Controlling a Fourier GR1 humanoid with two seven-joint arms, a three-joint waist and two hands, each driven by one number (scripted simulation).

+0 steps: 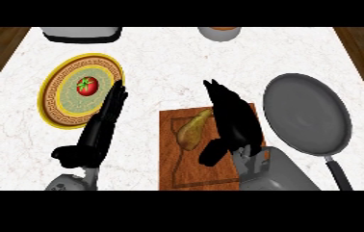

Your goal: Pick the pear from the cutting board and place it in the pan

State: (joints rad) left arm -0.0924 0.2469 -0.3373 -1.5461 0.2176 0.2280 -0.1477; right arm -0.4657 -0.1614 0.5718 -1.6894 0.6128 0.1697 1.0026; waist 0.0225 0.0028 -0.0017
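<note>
Now we should slide our empty, flat right hand (233, 118) toward nine o'clock and curl it round the pear (190, 132).

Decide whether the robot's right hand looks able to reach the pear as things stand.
Probably yes: the right hand is over the cutting board, right beside the pear, with nothing between them.

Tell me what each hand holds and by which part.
Nothing is held. The right hand is open beside the pear, which lies on the cutting board; the left hand is open too.
</note>
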